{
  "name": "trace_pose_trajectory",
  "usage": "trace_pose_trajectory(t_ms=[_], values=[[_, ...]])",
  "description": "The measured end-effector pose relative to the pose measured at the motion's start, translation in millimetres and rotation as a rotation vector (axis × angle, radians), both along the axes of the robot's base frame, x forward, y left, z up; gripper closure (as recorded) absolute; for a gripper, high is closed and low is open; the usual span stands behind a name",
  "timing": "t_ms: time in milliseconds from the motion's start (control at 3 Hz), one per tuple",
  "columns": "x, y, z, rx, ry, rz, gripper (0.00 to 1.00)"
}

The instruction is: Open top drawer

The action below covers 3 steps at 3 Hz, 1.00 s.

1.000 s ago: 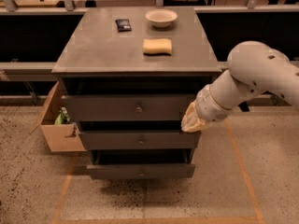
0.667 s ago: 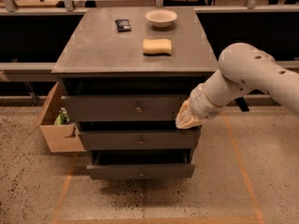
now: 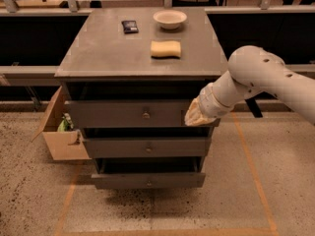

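The gripper [image 3: 198, 116], open or closed I cannot tell, sits at the top drawer's [image 3: 118, 113] right edge. Centre it on the knob [image 3: 146, 115], then pull straight out.

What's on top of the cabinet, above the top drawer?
On the cabinet top: a yellow sponge, a pale bowl and a small dark packet. The end effector is at the top drawer's right end, covering that corner.

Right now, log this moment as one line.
task: open top drawer | hand: at drawer front's right end, right of knob | knob: not gripped
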<state>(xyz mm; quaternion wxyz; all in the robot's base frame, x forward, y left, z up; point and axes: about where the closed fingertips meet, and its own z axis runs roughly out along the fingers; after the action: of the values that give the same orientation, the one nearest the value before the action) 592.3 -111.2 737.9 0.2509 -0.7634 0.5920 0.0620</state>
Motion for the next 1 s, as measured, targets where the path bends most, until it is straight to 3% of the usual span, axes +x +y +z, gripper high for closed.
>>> trace_pose_trajectory(t_ms=[333, 667, 1000], values=[[27, 2, 3, -0.026, -0.118, -0.048, 0.12], [54, 3, -1, -0.080, -0.205, -0.101, 0.00], [66, 3, -8, -0.113, -0.228, -0.120, 0.00]])
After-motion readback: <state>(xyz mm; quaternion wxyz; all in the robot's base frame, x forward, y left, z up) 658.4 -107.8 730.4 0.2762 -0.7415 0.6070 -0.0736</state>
